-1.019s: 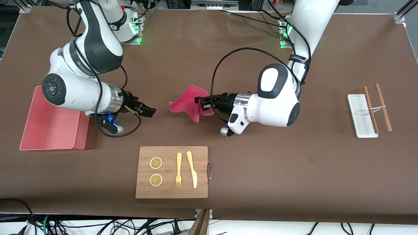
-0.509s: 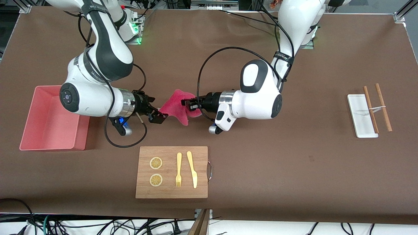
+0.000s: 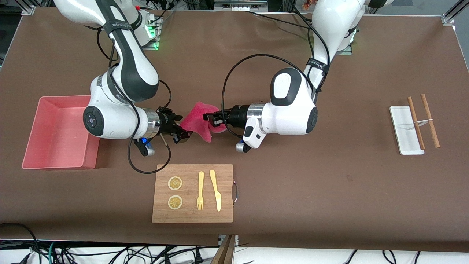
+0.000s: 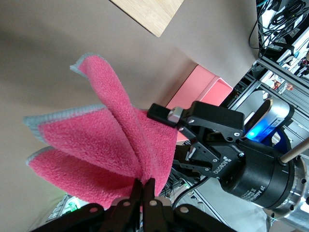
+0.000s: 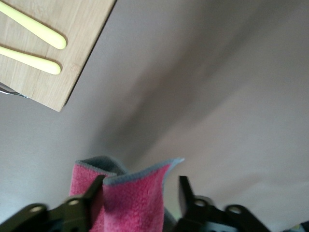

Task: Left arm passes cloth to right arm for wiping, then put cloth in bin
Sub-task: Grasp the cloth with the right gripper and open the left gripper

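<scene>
The magenta-pink cloth (image 3: 198, 119) hangs in the air above the table's middle, with my left gripper (image 3: 206, 117) shut on one corner of it. In the left wrist view the cloth (image 4: 96, 140) fans out from my left gripper (image 4: 144, 182), whose fingers are pinched together on it. My right gripper (image 3: 182, 127) reaches in from the bin's end and stands open astride the cloth's free edge. In the right wrist view the cloth (image 5: 130, 203) lies between the fingers of my right gripper (image 5: 140, 186): one finger touches the fabric, the other stands apart. The salmon-pink bin (image 3: 62, 132) sits at the right arm's end.
A wooden board (image 3: 192, 176) with a yellow fork (image 3: 200, 190), a knife (image 3: 215, 190) and two lemon slices (image 3: 175, 183) lies nearer the front camera than the cloth. A white tray (image 3: 403, 124) with chopsticks (image 3: 416, 123) is at the left arm's end.
My right arm has moved a short way to the cloth, and its fingers now straddle the cloth's edge and stand narrower. My left arm carried the cloth toward it, then held still.
</scene>
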{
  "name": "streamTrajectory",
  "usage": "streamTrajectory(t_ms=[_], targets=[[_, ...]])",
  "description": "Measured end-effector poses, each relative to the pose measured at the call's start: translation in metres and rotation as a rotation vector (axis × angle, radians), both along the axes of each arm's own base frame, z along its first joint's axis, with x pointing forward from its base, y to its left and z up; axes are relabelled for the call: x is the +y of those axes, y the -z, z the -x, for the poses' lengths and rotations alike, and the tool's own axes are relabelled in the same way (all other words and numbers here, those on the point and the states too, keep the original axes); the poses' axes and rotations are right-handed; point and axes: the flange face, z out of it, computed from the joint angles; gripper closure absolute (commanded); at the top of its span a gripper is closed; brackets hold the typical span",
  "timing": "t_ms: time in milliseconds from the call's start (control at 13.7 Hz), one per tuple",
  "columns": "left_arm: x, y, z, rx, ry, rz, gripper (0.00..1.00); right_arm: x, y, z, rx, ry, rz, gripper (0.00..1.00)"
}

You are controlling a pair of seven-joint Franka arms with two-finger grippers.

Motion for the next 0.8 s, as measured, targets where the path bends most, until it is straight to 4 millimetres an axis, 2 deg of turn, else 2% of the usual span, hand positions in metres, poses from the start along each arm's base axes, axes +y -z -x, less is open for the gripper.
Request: streamTrajectory(t_ms=[509, 582, 655, 728, 801], targets=[[0.0003, 0.0012, -0.0005, 0.0, -0.002, -0.001, 1.0, -0.0004, -0.0041, -0.0022, -0.003, 0.014, -0.008, 1.0], [0.0004, 0.0012, -0.0005, 0.0, -0.002, -0.002, 0.97, -0.0006, -0.0046, -0.0025, -0.004, 0.014, -0.009, 1.0], [0.0004, 0.0014, -0.0005, 0.001, -0.002, -0.002, 0.78, -0.0007, -0.0047, -0.0026, -0.007, 0.01, -0.007, 1.0], [0.0004, 0.0018, -0.0006, 0.001, -0.002, -0.002, 0.72, -0.0009, -0.0045, -0.0025, -0.01, 0.004, -0.004, 1.0], [0.0006, 0.0024, -0.0008, 0.001, -0.003, -0.003, 0.59, -0.0008, -0.0042, -0.0023, -0.014, -0.002, 0.001, 1.0]])
